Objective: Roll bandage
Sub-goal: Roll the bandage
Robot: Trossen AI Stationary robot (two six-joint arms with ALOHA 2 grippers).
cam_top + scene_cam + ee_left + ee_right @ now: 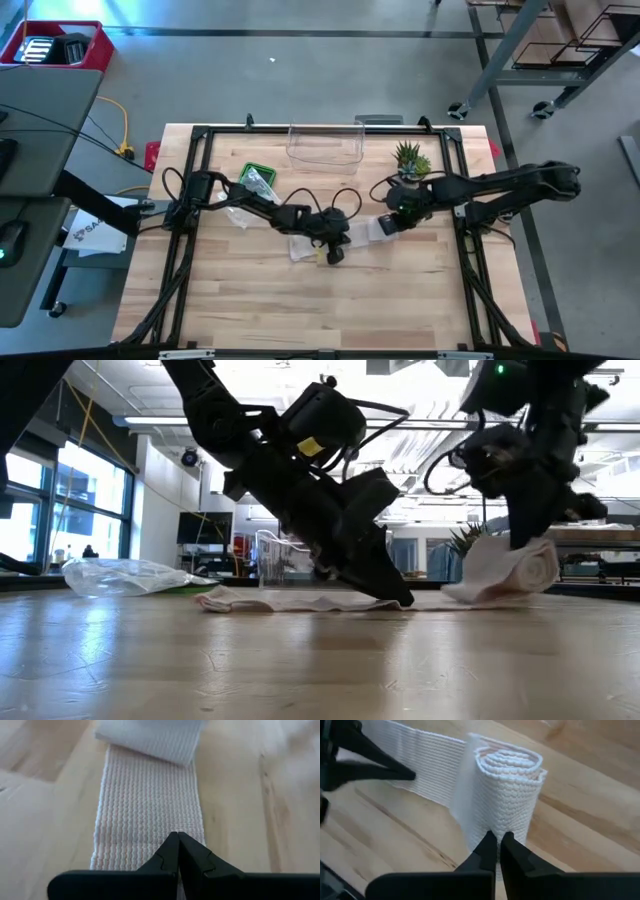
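The white woven elastic bandage (505, 795) lies near the centre of the light wooden tabletop (300, 310), its rolled end at 3 o'clock. The right gripper (499, 837), fingers pinched together, touches the roll. The left gripper (178, 837), fingers closed, presses the flat strip at 9 o'clock.

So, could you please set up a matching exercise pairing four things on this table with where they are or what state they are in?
Things:
1. left claw
2. right claw
3. clear container
4. small plant

States:
A. at the table's far edge, centre
B. shut, tips down on the flat bandage strip
C. beside the right arm
D. shut against the bandage roll

Pairs: 1-B, 2-D, 3-A, 4-C
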